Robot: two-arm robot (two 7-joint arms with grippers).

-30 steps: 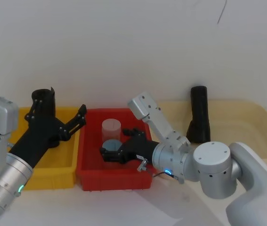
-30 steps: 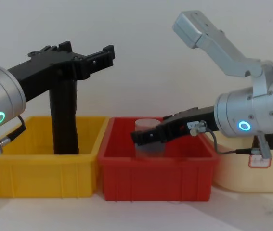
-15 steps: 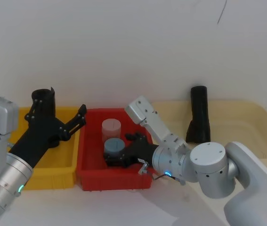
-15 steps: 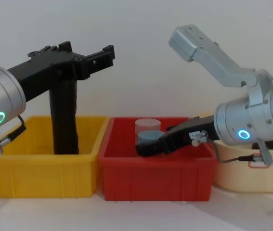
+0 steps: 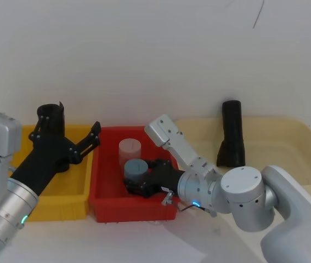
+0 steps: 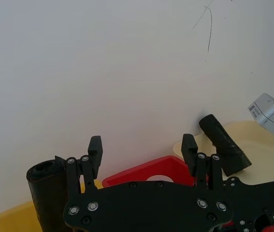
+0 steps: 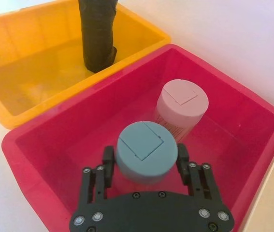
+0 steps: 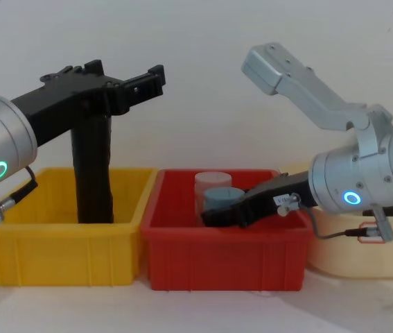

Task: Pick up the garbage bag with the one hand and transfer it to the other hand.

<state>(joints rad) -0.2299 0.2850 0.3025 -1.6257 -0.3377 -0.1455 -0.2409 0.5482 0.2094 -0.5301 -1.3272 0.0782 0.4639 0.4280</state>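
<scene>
The red bin is taken as the landmark; the garbage bag is seen standing upright in the yellow bin that touches the red bin's left side, at that bin's far end, rising well above both bins; in the right wrist view it is seen planted on the yellow floor beyond the red bin's rim. The left gripper is held in the air above the yellow bin, just beside the bag's top, its fingers spread wide with nothing between them. The right gripper is reached down into the red bin from its right side; a blue-grey capped jar is set between its two fingers and is not yet clamped by them as they close; a pink capped jar is found just behind the blue-grey one, farther into the red bin, apparently touching it. To the right of the red bin a cream tub is placed, and a second black roll is seen leaning in it against the wall.
</scene>
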